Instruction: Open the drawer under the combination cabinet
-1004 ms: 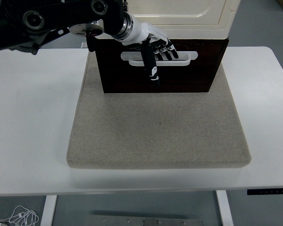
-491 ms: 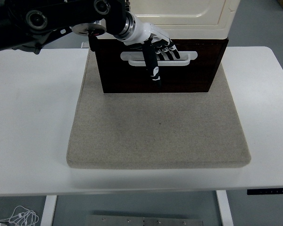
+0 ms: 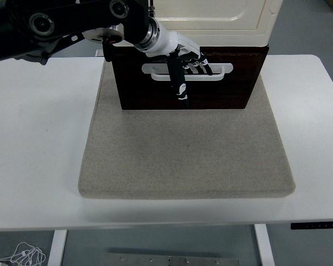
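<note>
the white table spreads out below and all round the hand, and the beige mat lies on it, reaching from under the hand down toward the near edge. the cabinet, cream coloured, stands just above and behind the hand, at the far end of the mat. the dark brown drawer sits beneath the cabinet, right in front of the hand, its front facing the near edge.

the left arm, black, comes in from the upper left and stretches across toward the drawer, with the wrist turned so the hand points down and to the right. the left hand, white with black finger segments, rests against the drawer front. its fingers are reaching into the slot of the white handle, hooked behind the bar, but the hand is open, not closed on the handle. the thumb hangs straight down outside the handle, lying over the dark wood below it. the handle runs left and right of the hand, with more of it showing to the hand's right. whether the drawer is pulled out at all is hard to tell from this angle.
</note>
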Robot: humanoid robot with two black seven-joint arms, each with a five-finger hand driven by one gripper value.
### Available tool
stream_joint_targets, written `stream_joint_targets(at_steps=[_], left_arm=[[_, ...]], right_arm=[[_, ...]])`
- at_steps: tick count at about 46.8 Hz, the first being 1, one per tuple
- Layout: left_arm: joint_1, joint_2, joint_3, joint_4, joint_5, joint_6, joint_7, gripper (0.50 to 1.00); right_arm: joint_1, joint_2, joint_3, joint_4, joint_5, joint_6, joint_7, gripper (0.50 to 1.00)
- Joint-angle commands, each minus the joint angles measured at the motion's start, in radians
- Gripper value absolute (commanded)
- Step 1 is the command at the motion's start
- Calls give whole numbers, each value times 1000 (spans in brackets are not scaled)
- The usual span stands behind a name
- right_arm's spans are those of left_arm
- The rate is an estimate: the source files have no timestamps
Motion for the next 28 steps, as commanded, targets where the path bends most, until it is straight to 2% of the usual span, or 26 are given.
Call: stream_joint_targets(at_steps=[1, 19, 28], left_arm=[[0, 2, -3, -1, -2, -13, 0, 1000], [-9, 11, -32, -28, -6, -69, 2, 1000], [-15, 13, -40, -50, -8, -74, 2, 1000]], right_arm=[[0, 0, 0, 0, 0, 0, 0, 926], [0, 0, 0, 0, 0, 0, 0, 926], [0, 0, 0, 0, 0, 0, 0, 926]])
